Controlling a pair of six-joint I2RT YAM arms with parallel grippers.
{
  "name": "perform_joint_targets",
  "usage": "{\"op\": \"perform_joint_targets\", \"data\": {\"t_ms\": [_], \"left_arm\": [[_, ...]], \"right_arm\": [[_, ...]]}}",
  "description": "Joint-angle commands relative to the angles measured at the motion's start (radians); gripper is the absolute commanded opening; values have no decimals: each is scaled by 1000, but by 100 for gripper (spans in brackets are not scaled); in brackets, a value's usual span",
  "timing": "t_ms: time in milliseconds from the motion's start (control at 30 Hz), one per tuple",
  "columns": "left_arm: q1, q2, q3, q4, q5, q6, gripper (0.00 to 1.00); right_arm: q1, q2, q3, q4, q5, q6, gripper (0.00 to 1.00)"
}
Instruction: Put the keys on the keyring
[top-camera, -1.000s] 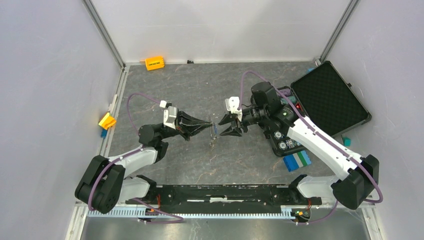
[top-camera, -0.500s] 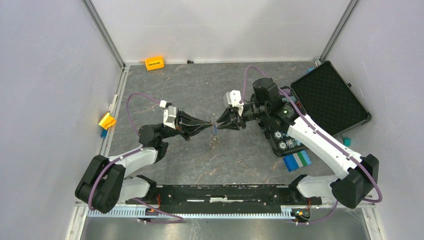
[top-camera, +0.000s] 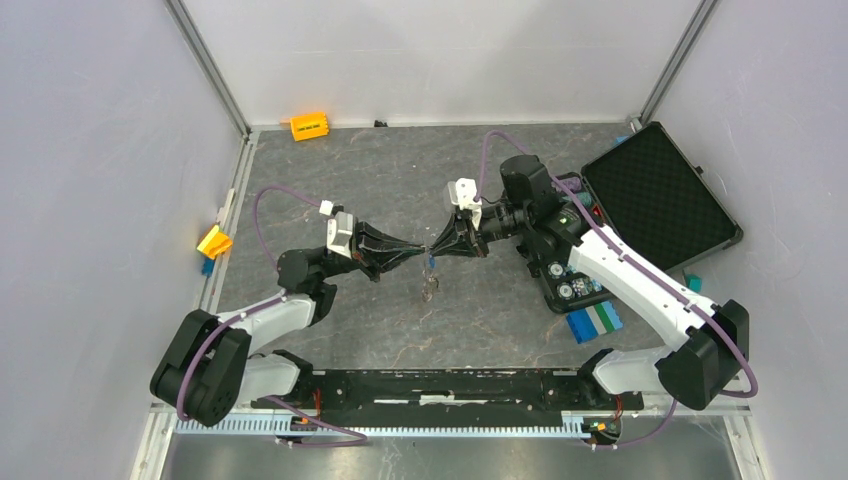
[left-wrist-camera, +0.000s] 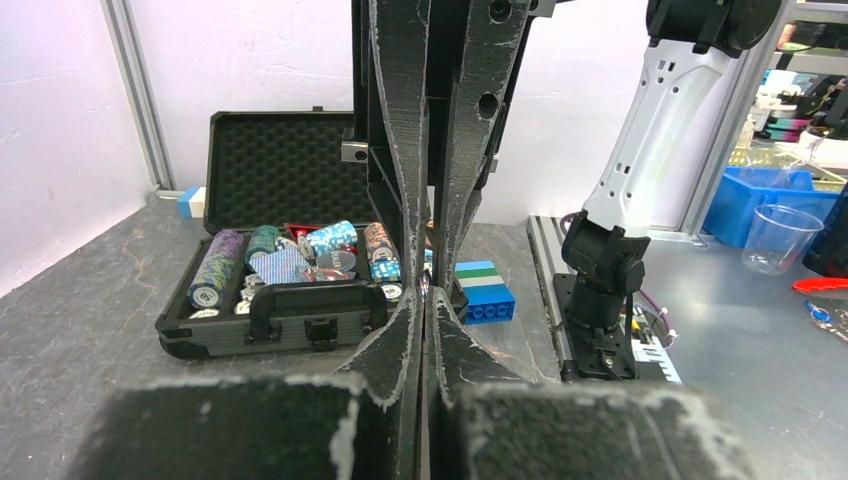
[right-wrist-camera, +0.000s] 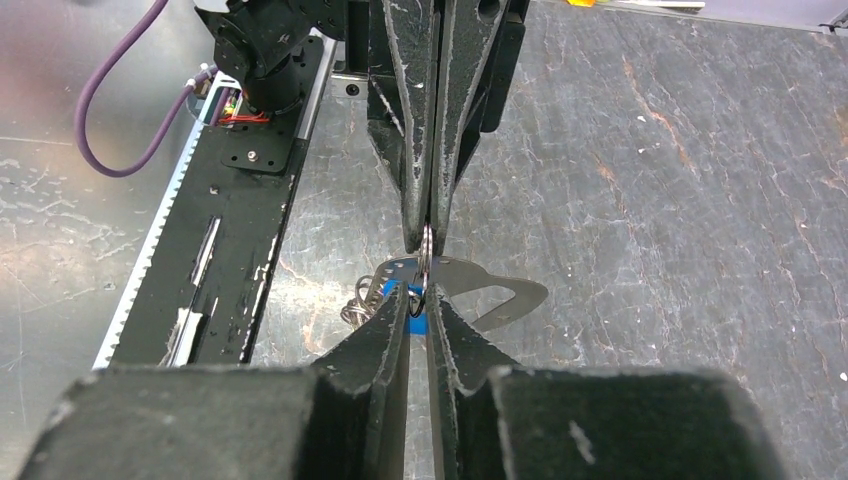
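Note:
My two grippers meet tip to tip above the middle of the table. The left gripper (top-camera: 424, 248) (left-wrist-camera: 428, 290) is shut on a small metal ring from which a key with a blue tag (top-camera: 430, 263) (right-wrist-camera: 416, 322) hangs. Facing it, the right gripper (top-camera: 437, 248) (right-wrist-camera: 418, 297) has its jaws only a narrow slit apart, with the top of the blue tag and a dark loop between the tips. Below them hangs the flat grey keyring (top-camera: 430, 290) (right-wrist-camera: 465, 272), with a cluster of small rings (right-wrist-camera: 362, 300) at its wavy edge. A black-headed key does not show.
An open black case (top-camera: 650, 195) (left-wrist-camera: 280, 300) of poker chips stands at the right. A blue, white and green block (top-camera: 594, 322) (left-wrist-camera: 485, 295) lies in front of it. An orange block (top-camera: 309, 126) sits at the back wall and a yellow piece (top-camera: 214, 241) on the left rail.
The right gripper has moved left up to the left gripper's tips and its jaws have narrowed from about half open to a slit. The left arm has held still.

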Motion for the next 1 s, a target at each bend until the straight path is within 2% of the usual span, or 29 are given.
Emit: {"op": "perform_joint_targets", "data": {"t_ms": [0, 367, 967], "left_arm": [[-3, -11, -2, 64, 9, -3, 2], [-3, -23, -3, 64, 30, 8, 2], [-3, -36, -7, 91, 34, 12, 2]], "right_arm": [[-4, 3, 33, 20, -8, 5, 14], [-7, 5, 18, 3, 6, -18, 9], [-6, 39, -23, 26, -12, 4, 6]]}}
